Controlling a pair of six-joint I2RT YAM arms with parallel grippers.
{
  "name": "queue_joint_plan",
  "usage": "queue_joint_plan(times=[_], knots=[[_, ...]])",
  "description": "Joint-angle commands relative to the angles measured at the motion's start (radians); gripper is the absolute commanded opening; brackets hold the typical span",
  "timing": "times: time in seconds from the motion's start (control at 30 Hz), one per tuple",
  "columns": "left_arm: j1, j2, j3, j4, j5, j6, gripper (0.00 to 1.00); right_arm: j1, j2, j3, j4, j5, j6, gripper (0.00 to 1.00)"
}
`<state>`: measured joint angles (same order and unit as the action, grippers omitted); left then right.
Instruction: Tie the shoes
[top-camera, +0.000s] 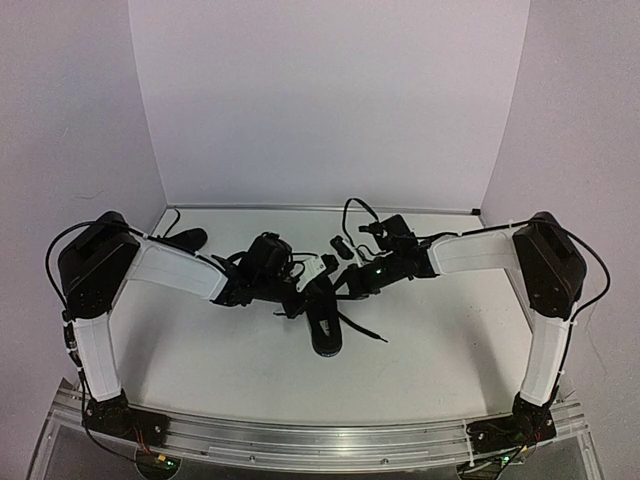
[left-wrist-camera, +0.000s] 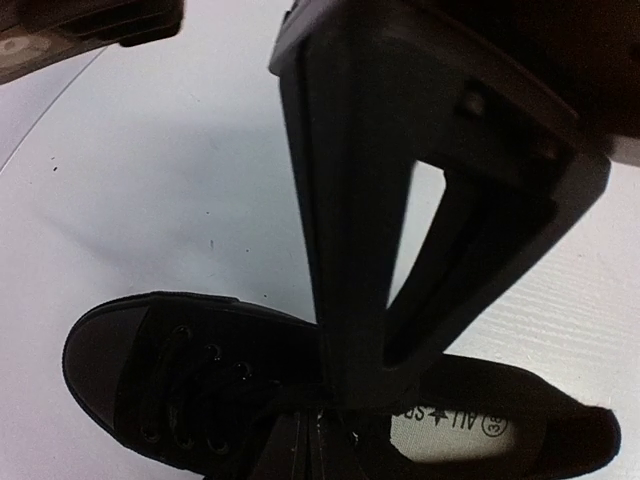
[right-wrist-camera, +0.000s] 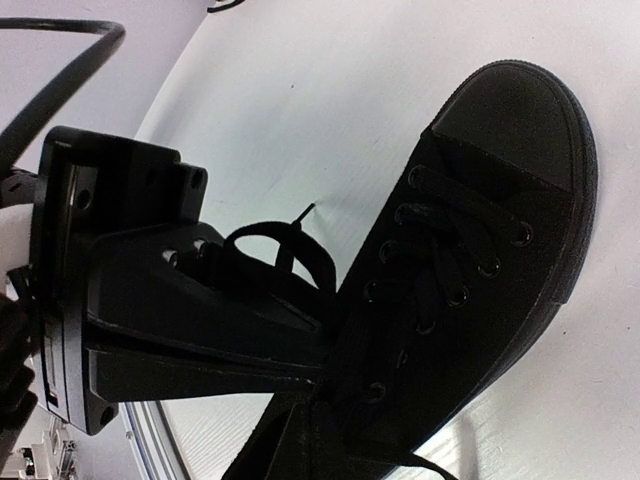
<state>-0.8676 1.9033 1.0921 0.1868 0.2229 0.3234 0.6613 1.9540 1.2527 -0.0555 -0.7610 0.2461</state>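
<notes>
Meeting over the middle of the counter, both arms reach inward to one black low-top shoe, which lies with its heel end toward the arm bases and its toe part under the two wrists. The left pincer comes in from the left and the right pincer from the right, tips close together at the laced throat. In the left wrist view the left pincer has its fingers pressed together with no gap, resting on the lacing just ahead of the shoe's opening. The pale insole shows beyond them and the toe cap sits lower left. Whether a lace is nipped there cannot be told, black on black. In the right wrist view the right pincer is likewise closed tight against the shoe's side near the upper eyelets, with a loop of lace arching just above it; whether it grips that strand is unclear. A loose lace end trails on the counter right of the shoe. The second shoe lies well apart at the back left, just behind the left arm.
</notes>
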Motion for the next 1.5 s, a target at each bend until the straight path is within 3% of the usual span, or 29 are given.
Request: queue_joint_plan(times=[0.0, 0.33, 0.83, 1.0, 1.13, 1.47], knots=[[0.002, 0.025, -0.026, 0.152, -0.007, -0.135, 0.00, -0.004, -0.060, -0.021, 0.044, -0.032, 0.014, 0.00], [0.002, 0.074, -0.151, 0.496, 0.063, -0.384, 0.00, -0.003, -0.039, -0.045, 0.151, -0.071, 0.086, 0.00], [0.022, 0.196, -0.255, 0.936, 0.166, -0.590, 0.00, 0.034, 0.006, -0.071, 0.220, -0.104, 0.140, 0.00], [0.055, 0.234, -0.282, 1.068, 0.201, -0.654, 0.00, 0.033, 0.000, -0.081, 0.216, -0.104, 0.135, 0.06], [0.075, 0.256, -0.290, 1.104, 0.245, -0.659, 0.00, 0.010, -0.018, -0.075, 0.188, -0.106, 0.110, 0.17], [0.084, 0.291, -0.293, 1.136, 0.287, -0.638, 0.00, -0.067, -0.116, -0.063, 0.128, -0.110, 0.081, 0.24]])
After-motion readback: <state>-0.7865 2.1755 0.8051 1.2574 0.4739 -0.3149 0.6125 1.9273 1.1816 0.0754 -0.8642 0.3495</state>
